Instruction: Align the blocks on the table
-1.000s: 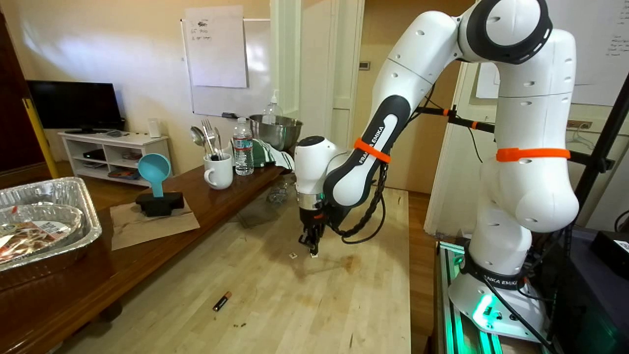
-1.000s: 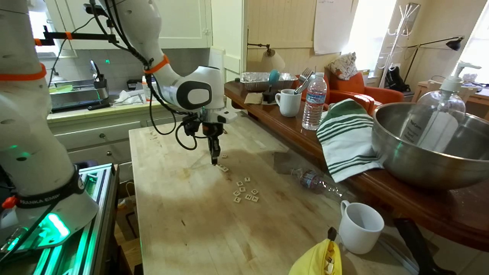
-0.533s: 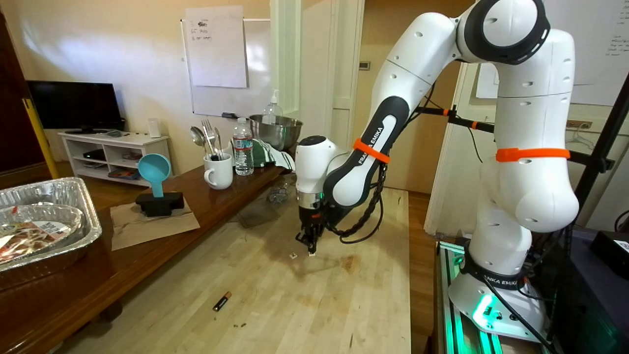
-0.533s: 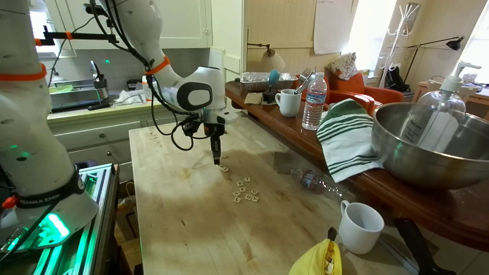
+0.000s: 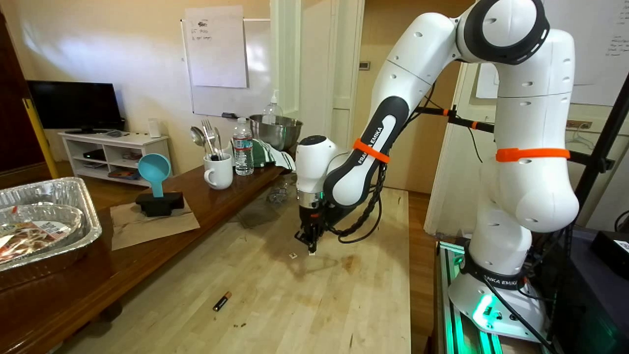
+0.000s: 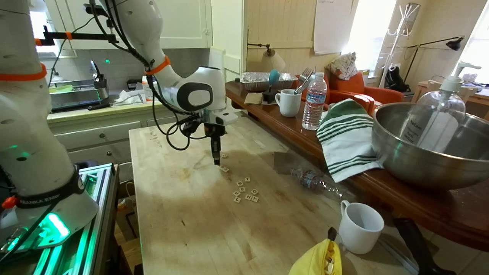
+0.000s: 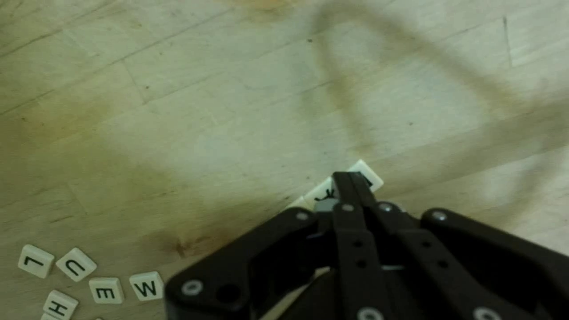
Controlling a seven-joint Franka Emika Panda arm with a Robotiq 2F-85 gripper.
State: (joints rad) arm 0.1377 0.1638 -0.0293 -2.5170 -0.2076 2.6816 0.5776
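The blocks are small cream letter tiles on the pale wood table. In the wrist view my gripper is shut, its fingertips together, with nothing seen between them. The tips are over or against a short slanted row: an end tile pokes out on one side and a lettered tile on the other. The fingers hide part of the row. In an exterior view the gripper points down beside the row's tiles. A loose group includes an L tile and a W tile.
A lone tile lies behind the gripper. A battery lies on the table. A plastic bottle, white mug and yellow pouch are on the table. The brown counter runs alongside.
My gripper has shifted slightly towards the row and turned a little, staying low. The tile at its tips has moved slightly with it. The loose group has not moved.
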